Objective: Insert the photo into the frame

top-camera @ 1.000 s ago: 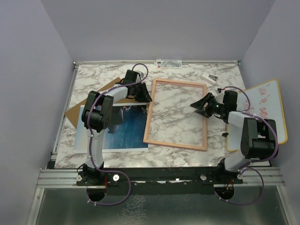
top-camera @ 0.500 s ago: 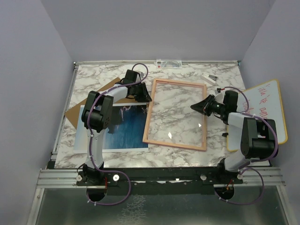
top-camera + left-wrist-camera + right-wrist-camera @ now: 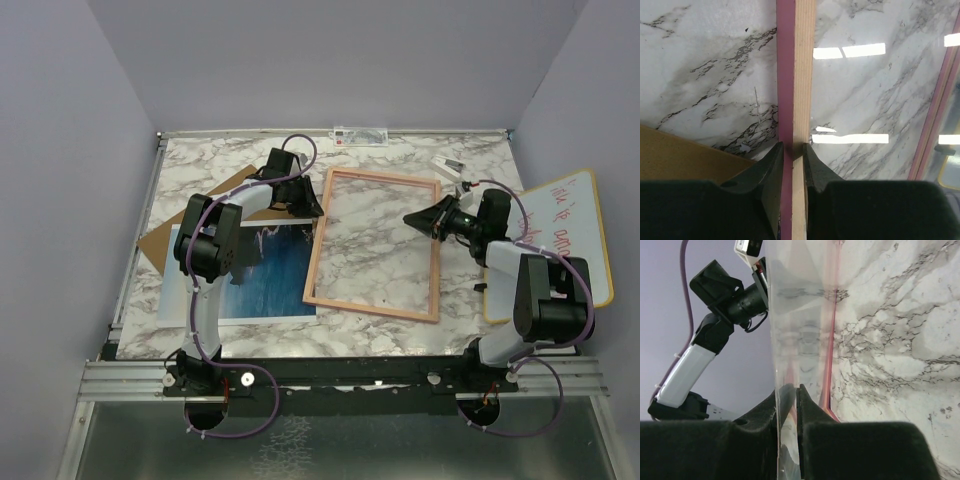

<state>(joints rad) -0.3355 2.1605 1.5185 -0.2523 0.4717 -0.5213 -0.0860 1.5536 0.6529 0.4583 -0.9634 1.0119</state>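
Gripping: left tool (image 3: 793, 150), pink-wood frame (image 3: 796, 90); right tool (image 3: 788, 396), clear pane (image 3: 795, 315).

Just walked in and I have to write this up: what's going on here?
Both arms are working on the frame, which lies on the marble table. The left gripper has its fingers closed on the frame's left rail, and the right gripper pinches the edge of the clear pane with its fingers. The photo lies flat beside the frame, partly under the left arm, not yet inside it.
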